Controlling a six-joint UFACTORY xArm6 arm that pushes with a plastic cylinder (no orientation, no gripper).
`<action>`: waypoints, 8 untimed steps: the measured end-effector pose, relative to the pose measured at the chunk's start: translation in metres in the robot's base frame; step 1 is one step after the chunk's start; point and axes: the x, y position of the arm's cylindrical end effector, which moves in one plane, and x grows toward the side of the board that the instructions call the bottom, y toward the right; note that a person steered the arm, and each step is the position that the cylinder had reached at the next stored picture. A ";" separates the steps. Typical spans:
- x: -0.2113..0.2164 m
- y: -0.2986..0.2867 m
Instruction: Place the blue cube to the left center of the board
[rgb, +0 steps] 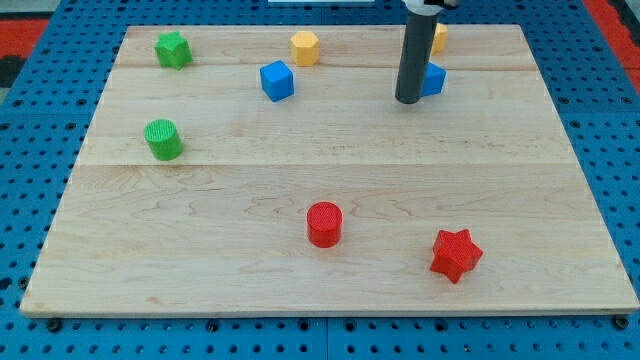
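Note:
The blue cube (277, 80) sits on the wooden board (330, 170) near the view's top, left of the middle. My tip (408, 99) is the lower end of a dark rod standing to the cube's right, well apart from it. A second blue block (434, 79) lies just right of the rod, partly hidden by it; its shape is unclear.
A green star (173, 48) lies at the top left and a green cylinder (163, 139) at the left. A yellow hexagon (305, 47) sits at the top. A yellow block (438, 37) shows behind the rod. A red cylinder (324, 224) and a red star (456, 254) lie near the bottom.

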 end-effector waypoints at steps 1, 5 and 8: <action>-0.043 -0.003; -0.058 -0.066; -0.047 -0.103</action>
